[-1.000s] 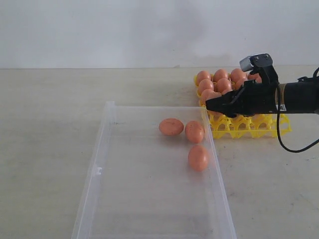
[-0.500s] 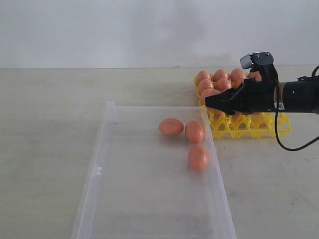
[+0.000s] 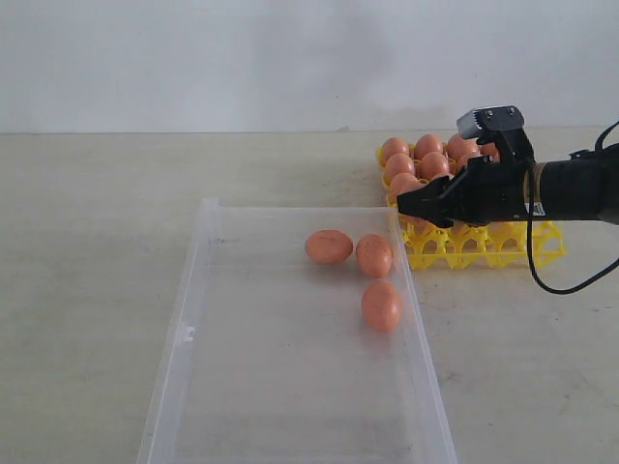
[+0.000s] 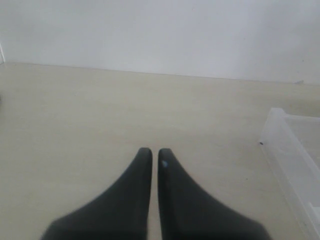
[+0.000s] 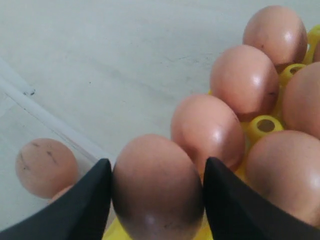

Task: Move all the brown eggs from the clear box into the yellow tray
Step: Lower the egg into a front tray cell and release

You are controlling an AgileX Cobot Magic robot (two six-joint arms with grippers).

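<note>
My right gripper (image 3: 406, 205) is partly open around a brown egg (image 5: 157, 185), one black finger on each side. It is low over the near left corner of the yellow tray (image 3: 484, 246). Several brown eggs (image 5: 244, 80) fill the tray's far rows. Three brown eggs (image 3: 329, 246) (image 3: 374, 255) (image 3: 382, 305) lie in the clear box (image 3: 193, 300) near its far right wall. My left gripper (image 4: 155, 151) is shut and empty over bare table, left of the box's corner (image 4: 290, 150). It is outside the exterior view.
The clear box runs from the middle of the table to the front edge, and its right wall almost touches the yellow tray. A black cable (image 3: 571, 285) hangs from the right arm over the table on the right. A pale wall stands behind.
The right gripper has shifted slightly left and a little lower over the tray's corner, still around the egg. The clear box and its three eggs have slid slightly left.
</note>
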